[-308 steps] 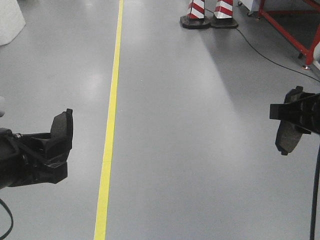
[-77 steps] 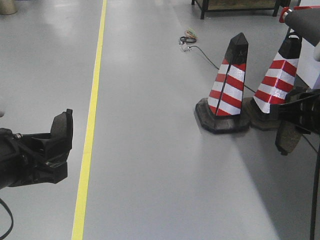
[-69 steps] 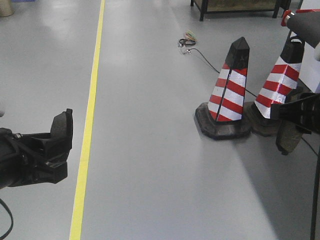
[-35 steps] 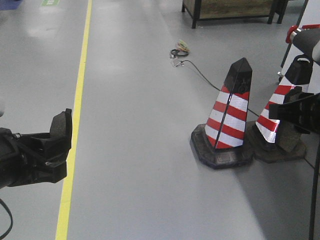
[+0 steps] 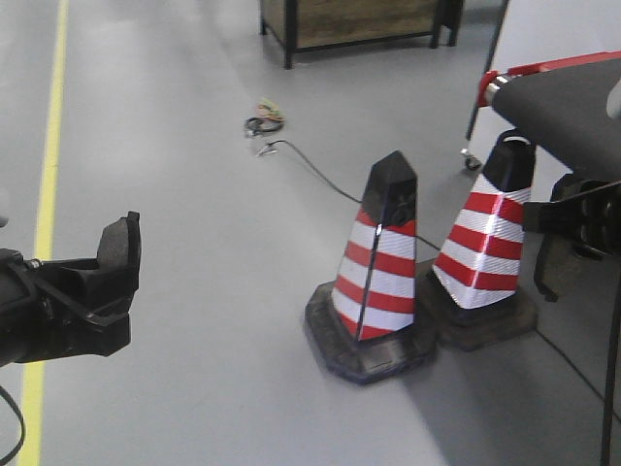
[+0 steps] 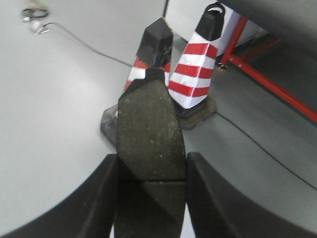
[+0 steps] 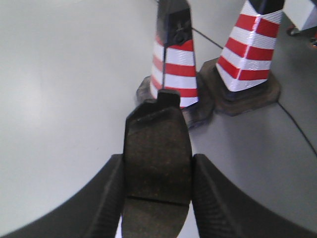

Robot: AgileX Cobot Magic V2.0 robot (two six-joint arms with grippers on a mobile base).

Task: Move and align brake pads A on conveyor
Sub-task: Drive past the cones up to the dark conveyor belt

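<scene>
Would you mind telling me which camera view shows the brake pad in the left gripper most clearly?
The left wrist view: the brake pad fills the middle of the picture, its rough face toward the camera, clamped between the left gripper's fingers. The front-facing view shows only its edge above the gripper body. The right wrist view shows the other pad instead.

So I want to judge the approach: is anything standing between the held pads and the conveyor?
Yes. Two striped cones stand on the floor just before the conveyor corner; each gripper holds a brake pad.
</scene>
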